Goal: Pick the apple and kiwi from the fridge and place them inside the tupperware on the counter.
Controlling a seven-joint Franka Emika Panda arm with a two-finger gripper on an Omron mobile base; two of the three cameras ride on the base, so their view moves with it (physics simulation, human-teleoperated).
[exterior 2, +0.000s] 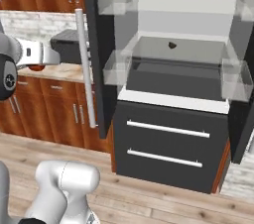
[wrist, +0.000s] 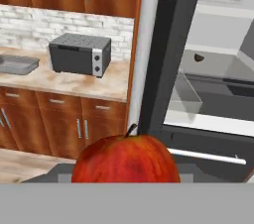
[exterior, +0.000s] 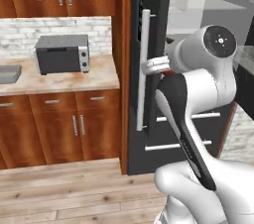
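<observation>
A: Left base view, what has the claw (exterior: 159, 66) got?
B: At centre frame, beside the fridge (exterior: 149, 69) handle, it's clamped narrowly on the apple (exterior: 167, 73), a red sliver showing.

A: Right base view?
B: Apple (exterior 2: 35, 68) at left edge; kiwi (exterior 2: 172, 45) on the fridge's glass shelf, upper centre.

A: Hand view?
B: Apple (wrist: 126, 159) bottom centre; tupperware (wrist: 16, 64) far left on the worktop (wrist: 74, 83), toaster oven (wrist: 80, 54) and the open fridge door between.

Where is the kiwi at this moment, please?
The kiwi lies alone on the glass shelf inside the open fridge, toward the back; in the hand view it is the small dark spot right of the door handle.
</observation>
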